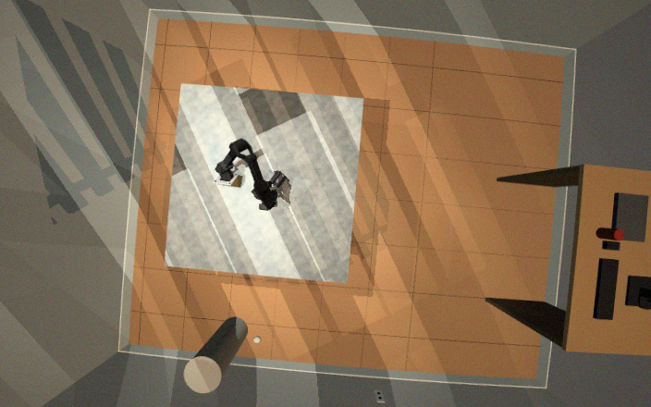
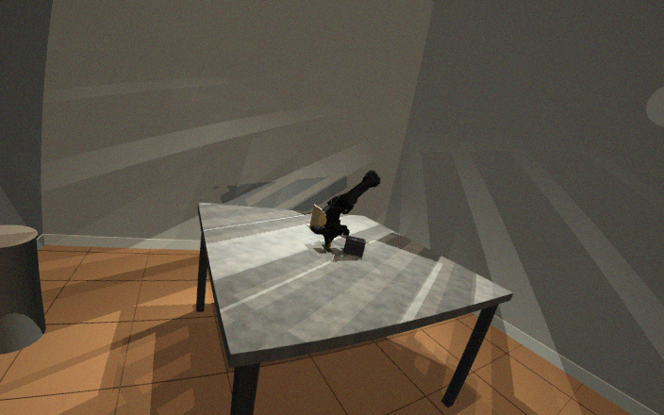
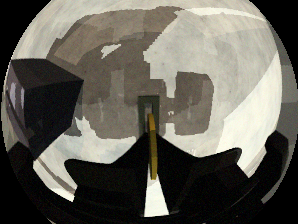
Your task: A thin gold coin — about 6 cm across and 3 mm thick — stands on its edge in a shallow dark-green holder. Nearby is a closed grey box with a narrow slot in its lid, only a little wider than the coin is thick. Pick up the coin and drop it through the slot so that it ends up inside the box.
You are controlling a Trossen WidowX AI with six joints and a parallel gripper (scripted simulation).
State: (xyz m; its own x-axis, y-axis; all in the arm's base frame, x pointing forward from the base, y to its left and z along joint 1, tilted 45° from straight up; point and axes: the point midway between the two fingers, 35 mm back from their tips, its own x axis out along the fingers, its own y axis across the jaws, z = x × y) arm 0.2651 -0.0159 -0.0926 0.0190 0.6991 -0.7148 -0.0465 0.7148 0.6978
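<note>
- Gold coin point(image 3: 153, 145) sits edge-on at centre frame in the wrist view, pinched tight by the gripper point(image 3: 152, 163).
- Green holder point(image 3: 148, 104) just above it.
- Grey box point(image 3: 41, 99) far left.

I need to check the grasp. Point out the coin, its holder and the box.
coin point(image 3: 153, 152): wrist view, gold edge between the tool's fingers.
holder point(image 3: 148, 100): wrist view, dark-green far rim.
box point(image 3: 43, 99): wrist view, dark side wall at left.
</note>
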